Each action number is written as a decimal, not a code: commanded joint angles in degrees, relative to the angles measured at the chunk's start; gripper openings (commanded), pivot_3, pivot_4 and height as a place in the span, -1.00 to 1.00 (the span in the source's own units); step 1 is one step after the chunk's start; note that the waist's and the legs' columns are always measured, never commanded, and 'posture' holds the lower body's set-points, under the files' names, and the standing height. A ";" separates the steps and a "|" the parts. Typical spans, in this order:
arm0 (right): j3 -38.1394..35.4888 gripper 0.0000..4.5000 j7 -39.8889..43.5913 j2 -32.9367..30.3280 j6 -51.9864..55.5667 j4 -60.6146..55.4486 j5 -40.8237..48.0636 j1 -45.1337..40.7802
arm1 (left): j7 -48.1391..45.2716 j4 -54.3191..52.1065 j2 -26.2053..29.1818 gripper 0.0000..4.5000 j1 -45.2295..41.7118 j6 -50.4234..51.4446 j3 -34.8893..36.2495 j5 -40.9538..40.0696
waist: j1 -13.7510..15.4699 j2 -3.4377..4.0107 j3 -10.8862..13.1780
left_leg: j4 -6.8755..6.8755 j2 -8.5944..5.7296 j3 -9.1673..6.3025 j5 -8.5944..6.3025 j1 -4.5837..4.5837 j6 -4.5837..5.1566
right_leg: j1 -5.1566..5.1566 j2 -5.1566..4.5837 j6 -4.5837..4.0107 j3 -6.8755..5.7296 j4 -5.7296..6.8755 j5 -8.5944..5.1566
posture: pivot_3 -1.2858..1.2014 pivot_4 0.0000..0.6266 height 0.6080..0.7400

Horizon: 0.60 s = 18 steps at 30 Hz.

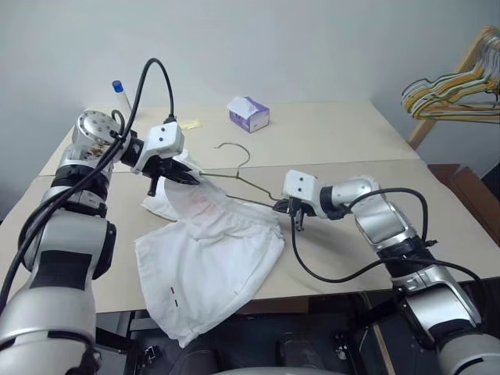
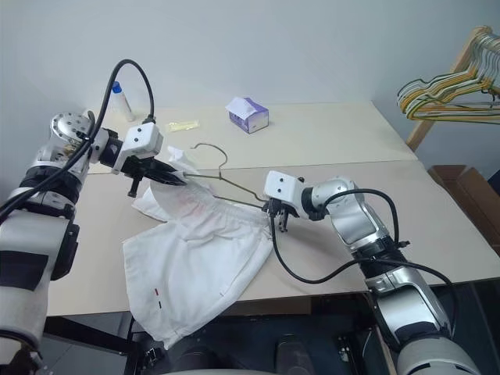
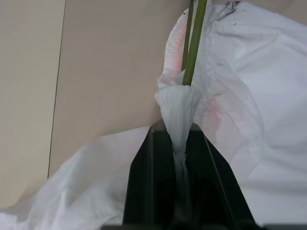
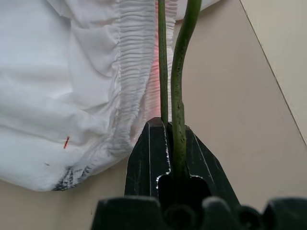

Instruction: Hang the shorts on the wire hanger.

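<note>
The white shorts (image 1: 207, 258) lie on the table (image 1: 344, 141), one leg hanging over its front edge. Their gathered waistband (image 4: 132, 72) runs along the thin olive wire hanger (image 1: 254, 186), whose hook points toward the back of the table. My left gripper (image 1: 191, 176) is shut on a bunched corner of the shorts (image 3: 180, 124) at the hanger's left end, right beside the wire (image 3: 194, 43). At the hanger's right corner my right gripper (image 1: 283, 206) is shut on the wire (image 4: 178, 96), which passes between its fingers.
A purple and white tissue box (image 1: 249, 113) stands at the back middle, and a bottle with a blue cap (image 1: 121, 95) at the back left. A bunch of coloured hangers (image 1: 453, 90) hangs on a wooden rack at the far right. The table's front edge is close.
</note>
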 commanded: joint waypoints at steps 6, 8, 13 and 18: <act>-10.05 0.34 -4.11 -1.55 3.67 -2.18 4.13 -2.86 | 5.72 0.40 0.98 -1.00 -2.42 -2.17 5.14 1.23 | 0.02 0.00 0.00 | 0.00 0.00 -0.01 0.00 -0.01 0.00 | 0.00 0.00 0.00 0.00 0.00 0.00 | -0.02 -1.00 1.00; -14.03 0.67 -6.26 -2.22 6.07 -2.59 5.79 -3.21 | 6.00 0.49 1.22 -1.00 -2.94 -2.02 5.91 1.35 | 0.00 0.00 0.00 | 0.00 0.00 0.00 0.00 -0.01 0.00 | 0.00 -0.01 0.00 -0.01 0.00 0.00 | -0.02 -1.00 1.00; -22.21 0.82 -7.85 -3.08 12.94 -7.93 12.74 0.24 | 6.93 0.93 1.34 -1.00 -4.20 -1.68 8.34 0.96 | -0.01 0.00 0.00 | -0.01 0.00 -0.01 0.00 -0.02 0.01 | 0.00 -0.01 0.00 -0.04 -0.02 0.00 | -0.03 -1.00 1.00; -24.96 0.82 -9.31 -2.65 21.01 -14.63 18.48 7.97 | 7.48 0.50 1.60 -1.00 -5.71 -2.08 10.15 1.13 | 0.03 -0.01 -0.01 | 0.01 0.00 -0.02 0.00 -0.01 0.01 | 0.04 -0.02 0.00 -0.06 -0.01 0.01 | -0.03 -1.00 1.00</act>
